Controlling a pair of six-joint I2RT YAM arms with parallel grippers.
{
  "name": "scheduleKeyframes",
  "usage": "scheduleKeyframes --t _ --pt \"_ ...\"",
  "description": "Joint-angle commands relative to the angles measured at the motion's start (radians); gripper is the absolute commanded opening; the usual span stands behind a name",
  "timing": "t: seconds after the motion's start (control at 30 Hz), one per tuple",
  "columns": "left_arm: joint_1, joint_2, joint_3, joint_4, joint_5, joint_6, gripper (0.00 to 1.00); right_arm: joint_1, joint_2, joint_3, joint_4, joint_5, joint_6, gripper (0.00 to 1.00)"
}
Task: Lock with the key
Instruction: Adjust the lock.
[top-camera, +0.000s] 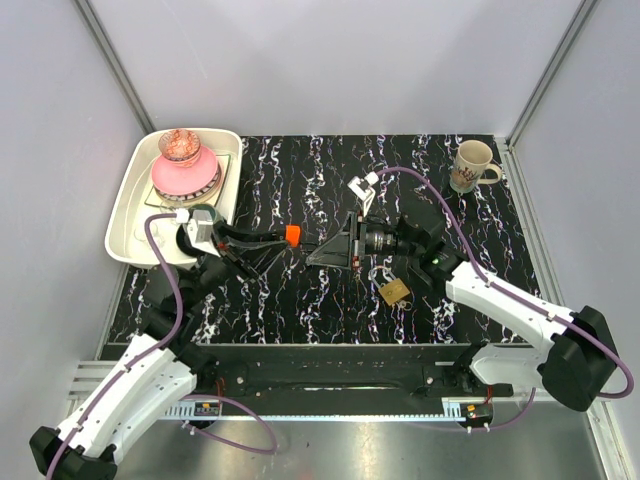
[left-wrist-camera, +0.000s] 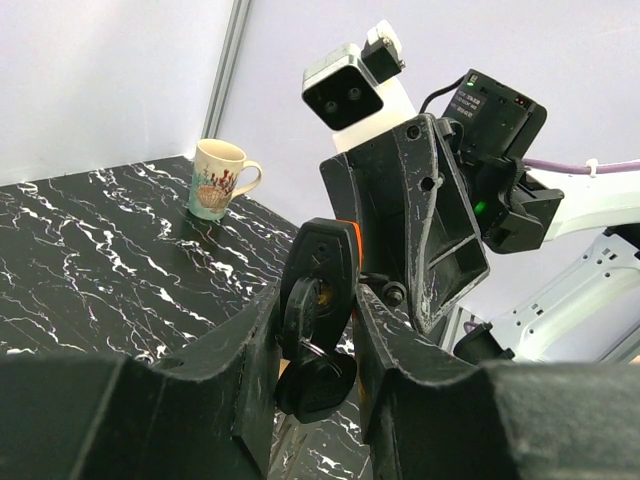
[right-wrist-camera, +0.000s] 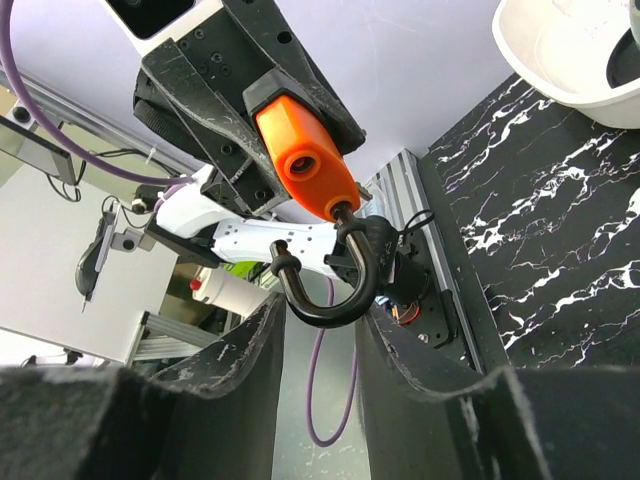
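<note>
Left gripper (top-camera: 281, 237) is closed on an orange and black padlock, pinching its body between both fingers and holding it up off the table (top-camera: 300, 300), near the middle. A black loop (right-wrist-camera: 320, 315) sticks out from the body, and the right gripper (right-wrist-camera: 320, 322) faces it with its jaws partly open and the loop sitting right at its fingertips. Whether they actually pinch the loop or only flank it cannot be told. The key is not clearly visible in any view. The brass padlock (top-camera: 393, 291) lies flat on the table beside the right arm, apart from both grippers.

The held padlock is probably solid and fairly heavy for its size, but twists easily in a pinch, since the plastic body looks smooth. The flat faces of the body seem the best place to hold it, deep enough between the pads that turning a key in it does not roll it out. The loop looks a poor handle, as it would likely let the padlock swing. The brass padlock may slide unless it is steadied
</note>
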Motion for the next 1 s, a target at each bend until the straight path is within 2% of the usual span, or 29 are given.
scheduleKeyframes --t 0.0,0.2,0.43,0.6,0.8,0.97 --pt "0.001 0.018 0.005 -0.01 0.024 0.026 0.0 0.009 -0.068 0.016 0.127 -0.001 -0.014 0.4" --pt "0.001 0.001 -0.012 0.002 0.049 0.023 0.0 0.009 -0.082 0.048 0.056 0.041 -0.062 0.41" --pt "0.001 -0.023 -0.021 -0.001 0.044 0.021 0.0 0.009 -0.08 0.068 0.056 0.043 -0.067 0.41" --pt "0.001 -0.034 -0.018 -0.028 0.009 0.029 0.0 0.009 -0.146 0.076 -0.049 0.096 -0.146 0.42" --pt "0.001 -0.037 -0.021 0.004 0.009 -0.005 0.0 -0.014 -0.206 0.055 -0.203 0.194 -0.208 0.67" --pt "0.001 -0.033 -0.015 0.051 0.046 -0.026 0.0 -0.063 -0.195 0.007 -0.182 0.159 -0.143 0.75"
